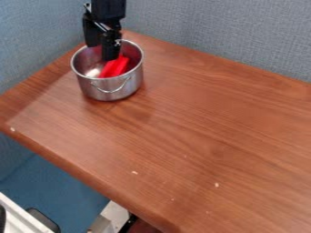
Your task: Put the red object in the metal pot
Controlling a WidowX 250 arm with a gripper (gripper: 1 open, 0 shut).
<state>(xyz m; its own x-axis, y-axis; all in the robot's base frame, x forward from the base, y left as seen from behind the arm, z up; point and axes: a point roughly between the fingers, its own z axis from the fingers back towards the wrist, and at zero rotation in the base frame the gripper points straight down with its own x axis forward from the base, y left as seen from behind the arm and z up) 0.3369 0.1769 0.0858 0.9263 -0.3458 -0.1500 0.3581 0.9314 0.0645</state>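
The red object (pixel 116 66) lies inside the metal pot (pixel 107 73), leaning toward its right wall. The pot stands near the back left corner of the wooden table, its thin wire handle hanging down its front. My gripper (pixel 102 37) reaches just inside the pot's back rim, open, with nothing between its black fingers. It is apart from the red object.
The wooden table (pixel 183 127) stretches to the right and front of the pot. A blue-grey wall (pixel 219 27) rises directly behind the pot and the gripper. The table's left edge runs close to the pot.
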